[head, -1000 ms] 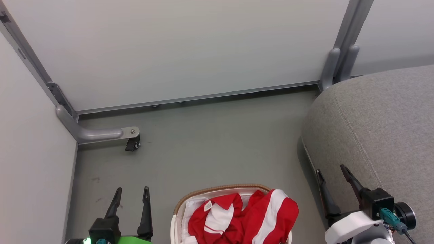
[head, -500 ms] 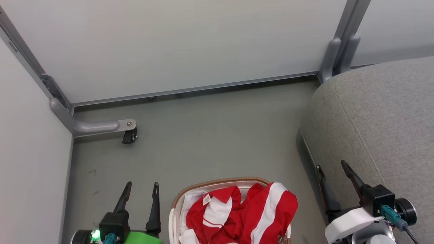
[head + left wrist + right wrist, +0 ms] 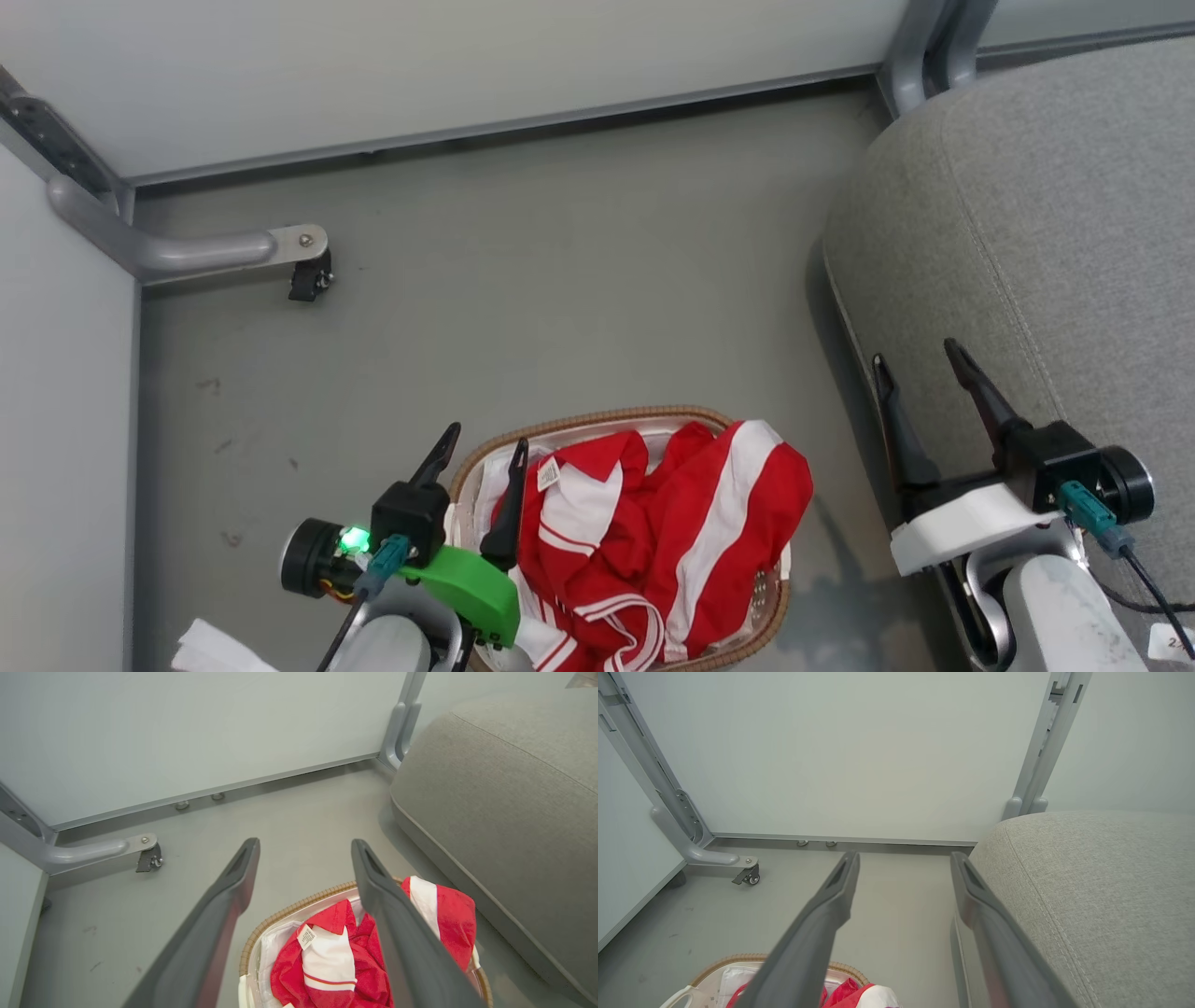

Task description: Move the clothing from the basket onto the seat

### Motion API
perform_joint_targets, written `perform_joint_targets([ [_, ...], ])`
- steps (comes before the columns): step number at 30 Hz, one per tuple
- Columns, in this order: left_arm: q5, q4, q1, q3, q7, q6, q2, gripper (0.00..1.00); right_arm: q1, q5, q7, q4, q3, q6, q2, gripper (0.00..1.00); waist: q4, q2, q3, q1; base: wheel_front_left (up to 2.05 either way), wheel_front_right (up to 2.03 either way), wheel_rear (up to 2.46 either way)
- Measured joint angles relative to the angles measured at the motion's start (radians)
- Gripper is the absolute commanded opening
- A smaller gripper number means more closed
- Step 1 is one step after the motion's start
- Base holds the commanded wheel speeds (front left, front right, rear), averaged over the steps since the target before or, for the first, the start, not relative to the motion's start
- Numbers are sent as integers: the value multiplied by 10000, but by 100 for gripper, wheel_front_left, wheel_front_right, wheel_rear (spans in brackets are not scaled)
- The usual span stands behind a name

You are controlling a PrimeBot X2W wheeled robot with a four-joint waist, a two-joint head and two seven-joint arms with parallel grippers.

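My left gripper (image 3: 487, 436) has swung in, fingers apart astride the basket (image 3: 597, 418) at its woven rim, nothing between them. The red clothing (image 3: 653, 523) is heaped just right of them, inside. My right gripper (image 3: 914, 353), fingers spread and empty, hangs at the edge of the seat (image 3: 1055, 233). Open floor (image 3: 560, 280) ahead.

Grey matte floor (image 3: 560, 280), with a few dark scuffs (image 3: 210, 385) off to the left of the left gripper (image 3: 487, 436). Pale wall panel (image 3: 420, 65) well ahead of it, metal rail (image 3: 523, 126) along the panel's foot, two small round glides (image 3: 182, 805) under the rail. Curved grey metal leg (image 3: 187, 250) ahead and to the left, ending in a flat plate over a small black caster (image 3: 308, 278). Paired grey uprights (image 3: 920, 47) far ahead of the right gripper (image 3: 913, 352). Second pale panel (image 3: 56, 420) at far left. White crumpled scrap (image 3: 219, 649) behind the left gripper, kind unclear.
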Motion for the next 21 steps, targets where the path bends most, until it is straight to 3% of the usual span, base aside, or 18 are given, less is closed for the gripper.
perform_joint_targets([
  [11,-884,3139,-2078,-2027,0,-268,2,100,-1299,-23,0,-245,-81,0,-4,100,-273,0,2030,1,0,0,0],
  [21,-1179,4449,-3384,-3578,0,-314,-10,100,-2155,150,0,-324,-123,2,-8,100,-574,0,3972,1,0,0,0],
])
